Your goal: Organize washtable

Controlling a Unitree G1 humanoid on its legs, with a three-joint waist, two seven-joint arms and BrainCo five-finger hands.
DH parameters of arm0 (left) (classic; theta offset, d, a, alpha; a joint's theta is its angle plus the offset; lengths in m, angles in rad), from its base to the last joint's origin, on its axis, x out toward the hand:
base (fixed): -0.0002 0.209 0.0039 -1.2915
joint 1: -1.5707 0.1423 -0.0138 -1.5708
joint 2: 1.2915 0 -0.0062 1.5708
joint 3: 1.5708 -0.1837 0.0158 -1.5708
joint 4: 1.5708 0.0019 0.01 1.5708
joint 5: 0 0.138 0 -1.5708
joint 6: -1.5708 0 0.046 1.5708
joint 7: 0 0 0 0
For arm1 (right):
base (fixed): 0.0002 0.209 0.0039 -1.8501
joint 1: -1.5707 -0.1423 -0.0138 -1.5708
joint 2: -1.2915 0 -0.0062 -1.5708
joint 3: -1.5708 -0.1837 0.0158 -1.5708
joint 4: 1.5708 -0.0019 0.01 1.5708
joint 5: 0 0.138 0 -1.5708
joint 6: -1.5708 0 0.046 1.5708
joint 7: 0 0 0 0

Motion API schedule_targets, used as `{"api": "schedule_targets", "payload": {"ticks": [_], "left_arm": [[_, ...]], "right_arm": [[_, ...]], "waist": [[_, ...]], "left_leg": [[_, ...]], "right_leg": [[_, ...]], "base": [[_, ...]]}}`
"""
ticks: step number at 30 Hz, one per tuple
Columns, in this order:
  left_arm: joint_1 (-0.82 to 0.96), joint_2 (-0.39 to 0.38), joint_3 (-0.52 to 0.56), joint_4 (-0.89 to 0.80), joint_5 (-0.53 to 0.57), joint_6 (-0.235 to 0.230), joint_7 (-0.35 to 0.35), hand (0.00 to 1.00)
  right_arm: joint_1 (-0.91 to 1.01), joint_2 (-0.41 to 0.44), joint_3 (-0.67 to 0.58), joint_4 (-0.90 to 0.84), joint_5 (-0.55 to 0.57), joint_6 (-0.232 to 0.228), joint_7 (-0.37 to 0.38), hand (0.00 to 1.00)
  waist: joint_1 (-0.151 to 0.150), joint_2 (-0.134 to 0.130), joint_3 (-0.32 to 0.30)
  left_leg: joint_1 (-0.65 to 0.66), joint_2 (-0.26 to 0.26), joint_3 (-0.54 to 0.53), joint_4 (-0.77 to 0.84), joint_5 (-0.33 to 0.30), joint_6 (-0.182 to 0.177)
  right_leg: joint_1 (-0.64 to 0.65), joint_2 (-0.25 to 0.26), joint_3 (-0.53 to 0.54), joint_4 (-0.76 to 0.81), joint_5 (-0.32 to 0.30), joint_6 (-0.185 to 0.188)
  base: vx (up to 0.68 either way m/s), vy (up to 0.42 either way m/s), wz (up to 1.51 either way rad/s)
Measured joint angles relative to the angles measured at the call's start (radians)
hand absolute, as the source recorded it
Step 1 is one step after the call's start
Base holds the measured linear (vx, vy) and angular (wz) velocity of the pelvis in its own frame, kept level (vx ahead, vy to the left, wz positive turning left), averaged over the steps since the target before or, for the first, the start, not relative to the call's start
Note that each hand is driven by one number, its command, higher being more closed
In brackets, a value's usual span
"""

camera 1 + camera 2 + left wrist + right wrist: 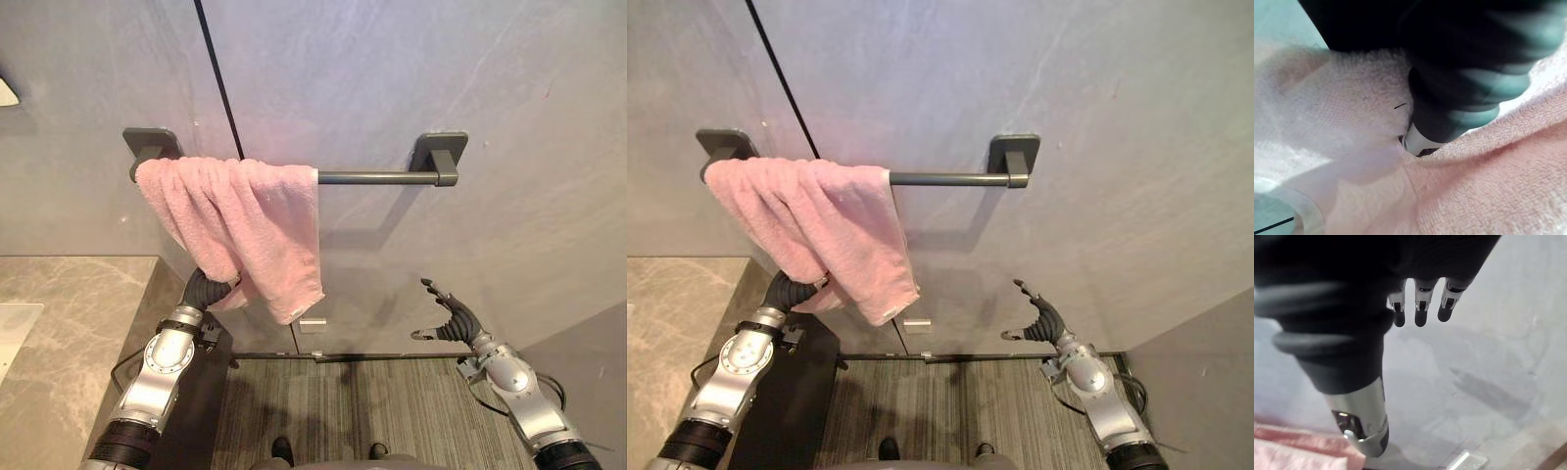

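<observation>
Pink towel (235, 220) hangs bunched over grey rail (377, 177).

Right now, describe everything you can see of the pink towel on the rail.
The pink towel looks like soft terry cloth, its looped pile plain in the left wrist view. It hangs draped over the left part of the dark grey rail on the grey wall, bunched and uneven, with one lower corner drooping lowest toward the right. The rail's right part is bare. The left hand reaches up into its lower folds; the right hand is apart from it.
</observation>
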State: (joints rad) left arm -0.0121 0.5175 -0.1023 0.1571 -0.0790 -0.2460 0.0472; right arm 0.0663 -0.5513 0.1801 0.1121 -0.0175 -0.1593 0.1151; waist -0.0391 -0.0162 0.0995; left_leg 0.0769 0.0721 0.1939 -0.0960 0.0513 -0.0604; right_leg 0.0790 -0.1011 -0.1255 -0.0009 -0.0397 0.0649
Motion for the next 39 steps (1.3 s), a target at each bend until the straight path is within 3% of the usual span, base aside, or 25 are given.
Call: {"api": "schedule_targets", "payload": {"ticks": [7,17,36,37,39], "left_arm": [[0.0,-0.011,-0.007,0.0,0.0,0.0,0.001,1.0],[0.0,-0.083,-0.014,0.0,0.002,-0.002,0.028,1.0],[-0.049,-0.114,-0.023,0.001,-0.029,-0.002,0.067,1.0],[-0.055,-0.114,-0.023,0.002,-0.029,-0.002,0.067,1.0],[-0.059,-0.114,-0.025,0.002,-0.03,-0.002,0.067,1.0]], "right_arm": [[-0.086,-0.023,0.108,-0.06,0.126,-0.029,0.042,0.0],[-0.236,0.071,0.121,-0.051,0.208,-0.031,-0.014,0.0],[-0.48,0.199,0.304,0.198,0.277,-0.007,-0.025,0.0],[-0.493,0.203,0.313,0.205,0.282,-0.006,-0.023,1.0],[-0.511,0.212,0.323,0.228,0.282,-0.005,-0.023,1.0]], "waist": [[0.001,-0.006,-0.021],[0.015,-0.003,-0.035],[0.057,-0.003,-0.044],[0.057,-0.003,-0.044],[0.056,-0.003,-0.044]], "left_leg": [[-0.001,0.0,0.0,0.0,0.0,0.001],[-0.011,-0.001,-0.017,0.0,0.005,0.005],[-0.061,0.021,-0.088,-0.007,0.047,-0.009],[-0.066,0.024,-0.09,-0.007,0.05,-0.011],[-0.066,0.028,-0.092,-0.006,0.052,-0.013]], "right_leg": [[-0.011,0.0,0.011,0.012,0.0,0.0],[-0.012,0.0,0.001,0.014,0.0,0.0],[-0.029,0.024,-0.046,0.018,0.008,-0.012],[-0.033,0.027,-0.048,0.016,0.011,-0.017],[-0.032,0.031,-0.049,0.016,0.011,-0.017]], "base": [[-0.02,-0.002,-0.03],[-0.01,-0.002,0.04],[-0.04,-0.009,0.09],[0.0,0.0,0.0],[0.0,0.0,0.0]]}}
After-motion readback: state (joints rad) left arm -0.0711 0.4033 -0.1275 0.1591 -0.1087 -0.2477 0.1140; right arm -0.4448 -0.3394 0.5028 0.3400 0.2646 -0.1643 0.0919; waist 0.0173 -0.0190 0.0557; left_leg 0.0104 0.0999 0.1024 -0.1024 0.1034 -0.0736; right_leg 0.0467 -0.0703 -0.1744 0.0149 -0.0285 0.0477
